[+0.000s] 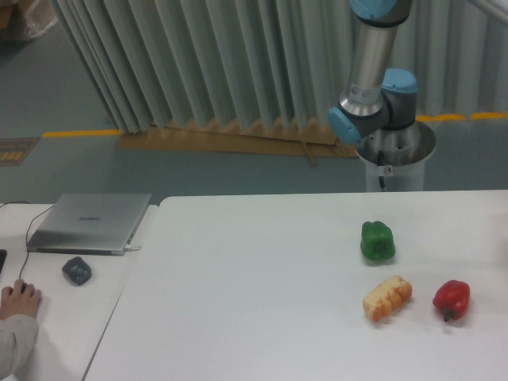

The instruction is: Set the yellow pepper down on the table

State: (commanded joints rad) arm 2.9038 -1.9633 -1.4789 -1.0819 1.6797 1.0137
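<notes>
The white table (254,278) fills the lower part of the camera view. The yellow pepper is out of view. Only the arm's base and lower joints (373,103) show, behind the table's far edge at the upper right. The gripper is outside the frame.
A green bell pepper (377,240), a piece of bread (387,297) and a red bell pepper (452,299) lie at the table's right. On the adjoining desk at the left are a silver laptop (90,223), a dark object (77,270) and a person's hand (17,300).
</notes>
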